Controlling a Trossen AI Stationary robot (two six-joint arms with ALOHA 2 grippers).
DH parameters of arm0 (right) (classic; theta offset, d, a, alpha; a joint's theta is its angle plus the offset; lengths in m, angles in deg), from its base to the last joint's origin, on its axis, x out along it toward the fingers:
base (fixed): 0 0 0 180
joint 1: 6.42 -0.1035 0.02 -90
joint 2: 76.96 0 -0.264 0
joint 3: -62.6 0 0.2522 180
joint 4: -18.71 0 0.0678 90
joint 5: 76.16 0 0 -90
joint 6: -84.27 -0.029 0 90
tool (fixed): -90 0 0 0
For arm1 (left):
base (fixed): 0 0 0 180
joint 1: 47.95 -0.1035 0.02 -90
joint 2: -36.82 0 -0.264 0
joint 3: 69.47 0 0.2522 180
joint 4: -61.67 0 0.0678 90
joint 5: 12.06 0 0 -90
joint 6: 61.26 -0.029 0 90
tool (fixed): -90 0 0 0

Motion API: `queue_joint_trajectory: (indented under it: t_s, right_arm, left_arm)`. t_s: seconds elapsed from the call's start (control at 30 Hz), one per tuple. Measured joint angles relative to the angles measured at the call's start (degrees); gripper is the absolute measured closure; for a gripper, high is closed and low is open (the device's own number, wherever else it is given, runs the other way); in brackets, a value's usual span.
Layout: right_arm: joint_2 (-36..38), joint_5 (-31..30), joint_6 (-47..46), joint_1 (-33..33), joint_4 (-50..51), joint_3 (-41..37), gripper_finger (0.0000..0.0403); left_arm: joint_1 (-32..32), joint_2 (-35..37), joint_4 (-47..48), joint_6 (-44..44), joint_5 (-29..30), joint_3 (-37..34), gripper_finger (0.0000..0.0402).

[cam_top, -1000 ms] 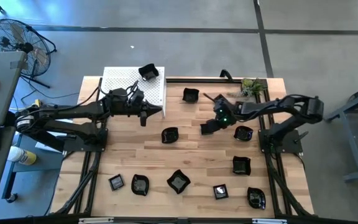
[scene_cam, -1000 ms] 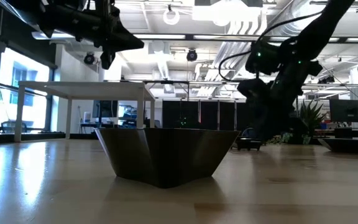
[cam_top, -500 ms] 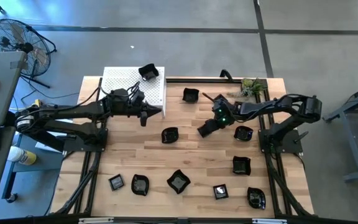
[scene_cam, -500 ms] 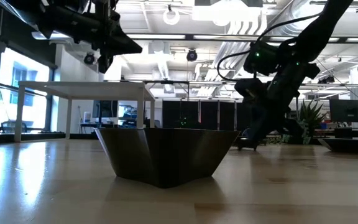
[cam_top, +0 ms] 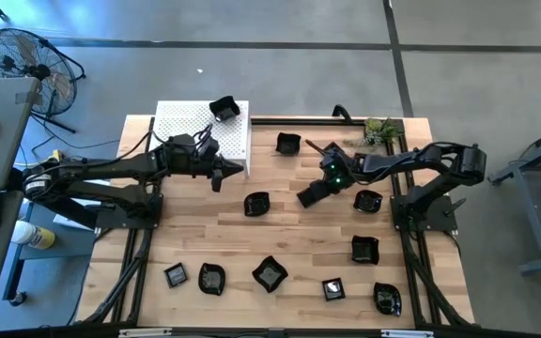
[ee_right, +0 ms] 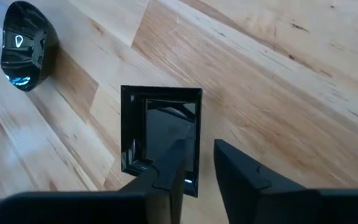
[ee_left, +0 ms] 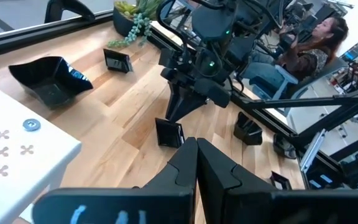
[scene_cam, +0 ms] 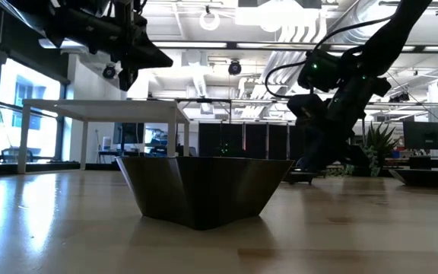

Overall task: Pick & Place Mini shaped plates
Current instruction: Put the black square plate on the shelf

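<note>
Several small glossy black mini plates lie scattered on the wooden table (cam_top: 280, 235); one more rests on the white perforated stand (cam_top: 188, 127). My right gripper (cam_top: 305, 197) is open by a narrow gap and slants down toward the table's left, at a square plate (ee_right: 160, 134), which also shows as the square plate (cam_top: 256, 203). One finger (ee_right: 174, 158) overlaps its near rim and the other stands outside it. My left gripper (cam_top: 219, 172) is shut and empty, raised beside the stand's right edge. My right gripper comes at the square plate's near rim (ee_right: 135, 165) slanting down from the table's right. One finger shows over the plate's hollow and one outside it. The plate lies flat on the table. I cannot tell whether a finger touches it.
Other plates lie near the right arm (cam_top: 368, 201), by the far edge (cam_top: 287, 144) and in a row along the near edge (cam_top: 270, 273). A green plant sprig (cam_top: 378, 130) sits at the far right corner. A person (ee_left: 316, 43) sits beyond the table.
My right gripper has moved a little. The square plate at my right gripper has turned a little; no other plate has shifted.
</note>
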Motion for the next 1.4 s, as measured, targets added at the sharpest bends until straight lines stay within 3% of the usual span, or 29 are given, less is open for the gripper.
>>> queue_joint_trajectory:
  t_s: [0.13,0.5,0.67,1.0,1.13,1.4]
  right_arm:
    - [0.00,-0.05,0.68,0.00,-0.31,0.00,0.0320]
    - [-2.83,-0.27,-0.66,-2.17,-4.10,-0.02,0.0379]
    - [-0.76,-0.24,-0.83,-2.64,-4.76,-0.02,0.0399]
    - [7.43,-0.53,-0.92,-2.62,-6.18,0.12,0.0400]
    - [9.93,-1.50,2.11,-3.14,-3.18,5.03,0.0399]
    - [8.01,-7.76,15.25,-5.70,12.26,24.45,0.0402]
  left_arm:
    - [0.00,0.00,-0.01,0.00,0.04,0.00,0.0401]
    - [-0.01,0.00,-0.02,-0.04,0.22,0.00,0.0401]
    - [0.00,0.00,-0.02,0.19,0.22,0.00,0.0401]
    - [-0.02,0.00,-0.02,3.34,-0.88,0.03,0.0401]
    - [0.00,0.00,3.65,3.44,-1.57,2.60,0.0384]
    - [0.00,-4.74,15.54,-2.51,-0.69,13.60,0.0307]
